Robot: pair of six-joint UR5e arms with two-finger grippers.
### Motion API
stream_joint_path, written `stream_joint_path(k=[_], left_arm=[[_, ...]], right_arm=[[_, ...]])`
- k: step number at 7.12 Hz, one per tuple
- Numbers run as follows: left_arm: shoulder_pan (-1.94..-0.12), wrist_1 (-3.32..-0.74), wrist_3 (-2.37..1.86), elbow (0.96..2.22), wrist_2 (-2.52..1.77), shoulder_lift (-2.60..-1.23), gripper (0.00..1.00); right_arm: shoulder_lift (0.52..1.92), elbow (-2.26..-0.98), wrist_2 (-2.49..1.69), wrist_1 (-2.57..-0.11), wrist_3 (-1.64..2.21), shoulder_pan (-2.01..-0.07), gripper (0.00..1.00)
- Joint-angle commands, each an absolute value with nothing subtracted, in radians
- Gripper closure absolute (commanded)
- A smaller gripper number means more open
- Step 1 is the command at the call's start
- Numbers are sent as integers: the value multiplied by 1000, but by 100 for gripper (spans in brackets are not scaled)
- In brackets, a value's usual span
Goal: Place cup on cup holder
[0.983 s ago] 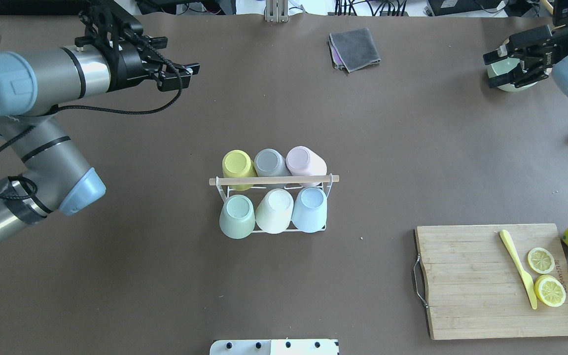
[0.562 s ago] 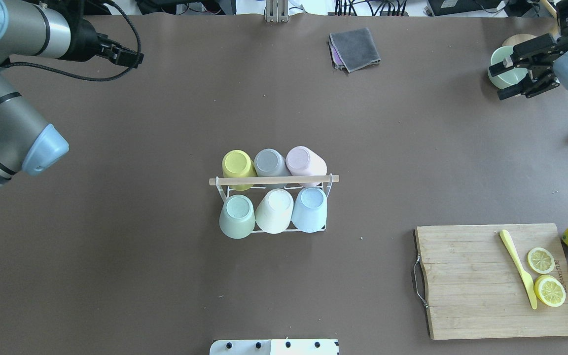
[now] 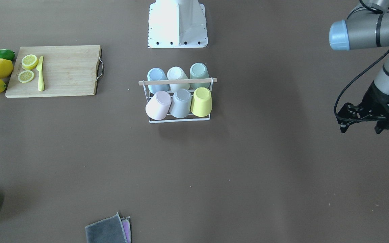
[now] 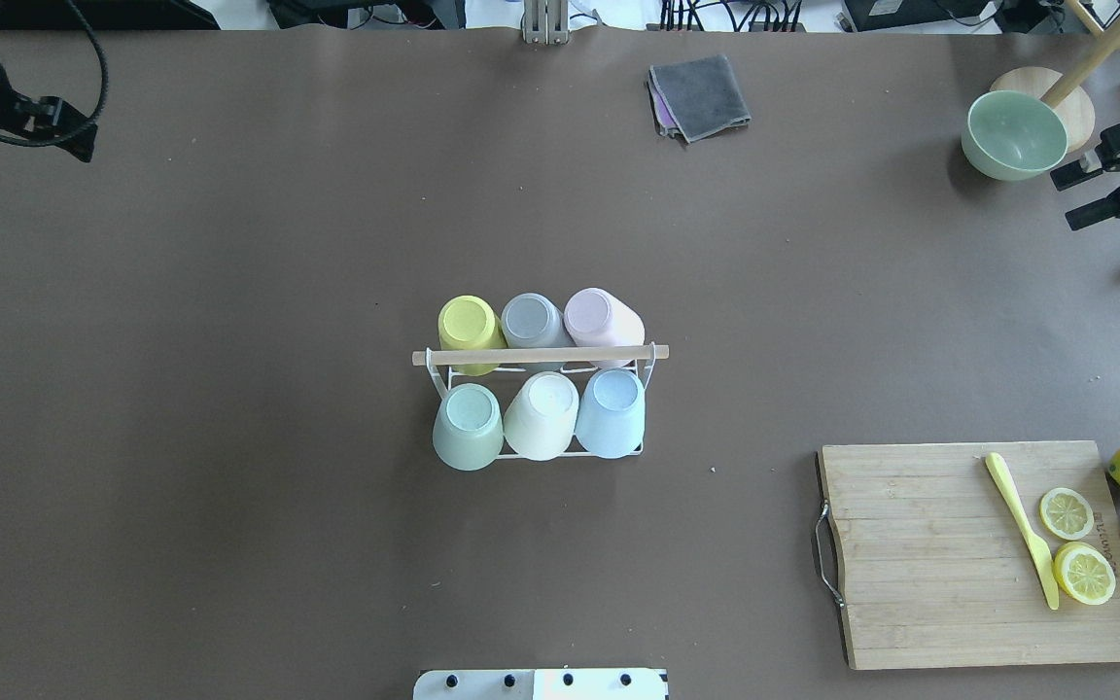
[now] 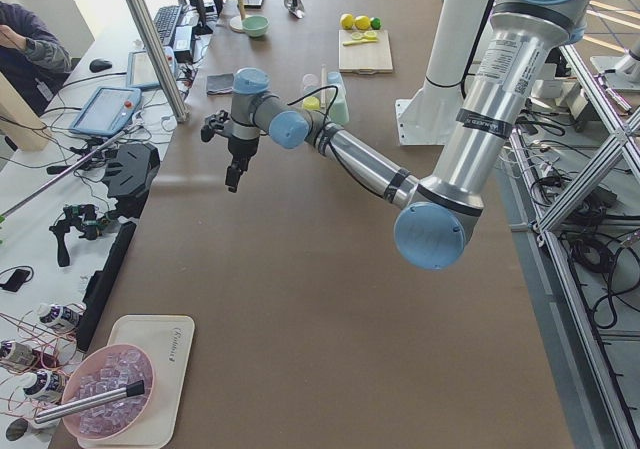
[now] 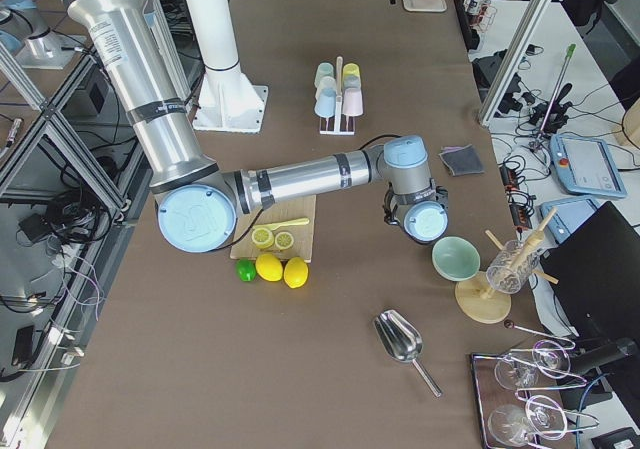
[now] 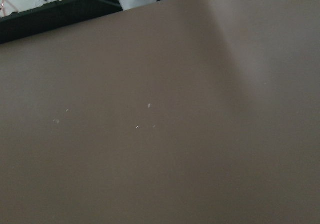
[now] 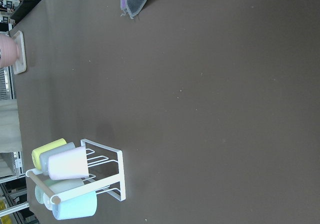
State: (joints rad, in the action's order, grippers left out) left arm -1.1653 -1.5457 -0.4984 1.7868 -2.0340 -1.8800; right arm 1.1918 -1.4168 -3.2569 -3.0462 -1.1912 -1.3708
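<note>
While both arms hang at the table's ends, the rack [image 4: 541, 356] stands mid-table, six cups [image 4: 541, 416] upside down on its prongs; the left gripper [image 3: 360, 130] is spread wide, holding nothing; the right gripper [image 4: 1066, 201] is likewise parted and bare, near a green bowl [image 4: 1012, 134].

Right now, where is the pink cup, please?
Overhead view: the pink cup sits on the cup holder, far row, right end, beside the grey cup.
</note>
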Motion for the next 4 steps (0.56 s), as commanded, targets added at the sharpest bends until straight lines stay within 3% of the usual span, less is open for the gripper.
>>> stream_joint_path(k=[1, 4], left_arm=[[-1297, -1474, -320, 1818, -2109, -1745, 3], [-1506, -1488, -64, 1812, -2235, -1558, 3]], right_arm=[[1192, -1425, -3260, -3102, -1093, -1378, 0], [1186, -1433, -3281, -3103, -817, -1373, 0]])
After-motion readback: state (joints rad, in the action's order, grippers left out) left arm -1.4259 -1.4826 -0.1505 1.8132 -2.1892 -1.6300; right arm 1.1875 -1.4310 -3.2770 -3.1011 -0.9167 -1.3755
